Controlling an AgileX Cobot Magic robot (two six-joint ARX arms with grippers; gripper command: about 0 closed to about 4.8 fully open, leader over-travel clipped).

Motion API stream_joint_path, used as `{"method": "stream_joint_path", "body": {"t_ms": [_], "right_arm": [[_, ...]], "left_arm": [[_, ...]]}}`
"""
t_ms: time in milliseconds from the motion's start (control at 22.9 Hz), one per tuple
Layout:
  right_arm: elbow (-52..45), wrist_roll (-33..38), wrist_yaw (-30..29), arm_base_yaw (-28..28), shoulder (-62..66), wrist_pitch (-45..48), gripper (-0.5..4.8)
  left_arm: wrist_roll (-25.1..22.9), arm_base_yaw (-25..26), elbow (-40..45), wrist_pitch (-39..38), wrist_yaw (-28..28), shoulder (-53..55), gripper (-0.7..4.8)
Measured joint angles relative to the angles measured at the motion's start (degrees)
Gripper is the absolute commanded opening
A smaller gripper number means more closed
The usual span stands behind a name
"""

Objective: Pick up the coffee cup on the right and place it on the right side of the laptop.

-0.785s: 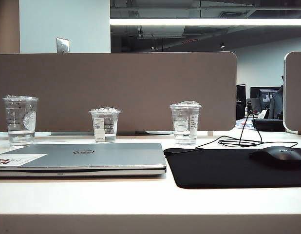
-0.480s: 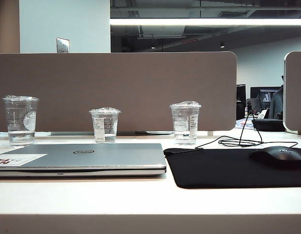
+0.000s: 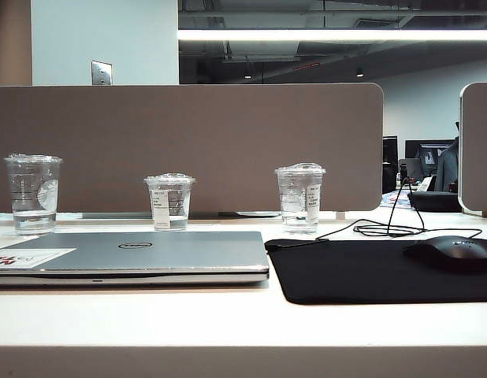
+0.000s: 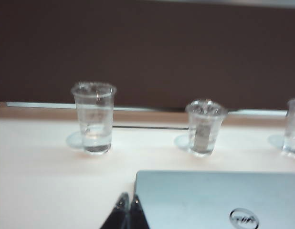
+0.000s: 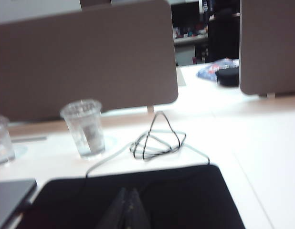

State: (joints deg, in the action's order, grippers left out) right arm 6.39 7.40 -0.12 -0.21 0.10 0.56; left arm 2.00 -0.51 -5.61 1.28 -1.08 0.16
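Both grippers [image 4: 127,204] [image 5: 127,200] closed; coffee cup [image 3: 299,197] stands upright.

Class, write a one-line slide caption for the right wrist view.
Shut right gripper over the black mouse pad, the coffee cup upright beyond beside a coiled cable.

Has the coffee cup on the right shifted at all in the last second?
No. In the exterior view the coffee cup stands where it did, at the same spot before the grey partition and behind the black mouse pad.
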Motion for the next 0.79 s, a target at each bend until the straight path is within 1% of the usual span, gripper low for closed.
{"method": "stream_joint_path", "body": {"t_ms": [87,218,305,393,480,654,698,785], "right_arm": [[2.3,0.1,0.0,0.0,0.2,0.0,-0.06],[4.7,0.1,0.0,0.0,1.6,0.0,-0.06],[6.4,0.1,-0.9,0.0,3.8,0.0,-0.06],[7.9,0.1,-2.4,0.0,6.3,0.0,-0.06],[11.4,-1.3,-6.0,0.0,12.7,0.3,-0.06],[13.6,-1.9,-7.6,0.0,18.9,4.1,-0.06],[14.4,-1.9,-7.6,0.0,22.8,7.3,-0.06],[15.1,-2.0,-7.6,0.0,25.8,9.3,-0.06]], "left_arm": [[1.4,0.0,-3.3,-1.6,0.0,0.0,-0.05],[2.1,0.0,-7.0,-2.5,0.0,0.3,-0.05],[3.0,0.0,-9.6,-3.3,-0.1,1.6,-0.06],[3.9,0.0,-12.3,-4.1,-1.3,4.3,-0.05],[4.2,0.0,-17.7,-4.5,-7.2,11.9,-0.05],[4.3,0.0,-22.9,-4.9,-12.8,20.1,-0.05],[4.3,0.0,-25.1,-4.9,-14.4,23.4,-0.05],[4.2,-0.4,-27.1,-5.0,-15.1,26.1,-0.05]]}}
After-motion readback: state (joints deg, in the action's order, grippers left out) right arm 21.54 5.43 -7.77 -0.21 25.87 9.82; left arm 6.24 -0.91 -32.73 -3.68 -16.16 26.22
